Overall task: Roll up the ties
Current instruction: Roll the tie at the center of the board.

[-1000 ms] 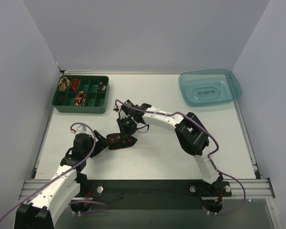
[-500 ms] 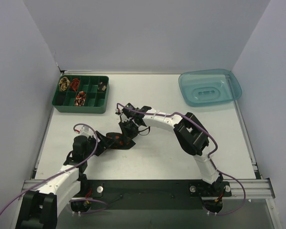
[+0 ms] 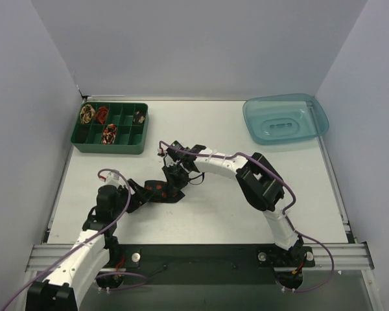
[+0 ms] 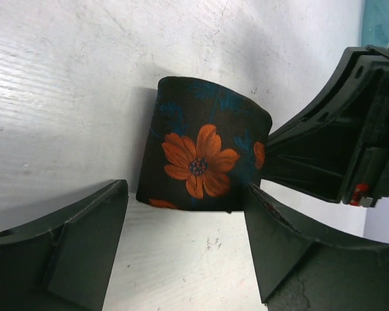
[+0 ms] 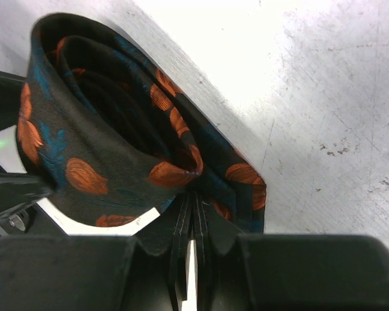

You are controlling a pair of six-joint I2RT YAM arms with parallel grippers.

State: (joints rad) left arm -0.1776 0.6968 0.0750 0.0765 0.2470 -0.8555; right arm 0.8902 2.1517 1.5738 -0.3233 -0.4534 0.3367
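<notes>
Lying loosely coiled, the dark floral tie [image 4: 204, 152] rests on the bench [image 4: 65, 78] just ahead of the left end effector [image 4: 185, 197], its jaws apart; the right end effector [image 5: 193, 223] is clamped on the tie's folded layers.

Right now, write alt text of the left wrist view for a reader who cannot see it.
A rolled dark tie with orange flowers stands on the white table, between the open fingers of the left gripper. The right gripper meets its right side.
</notes>
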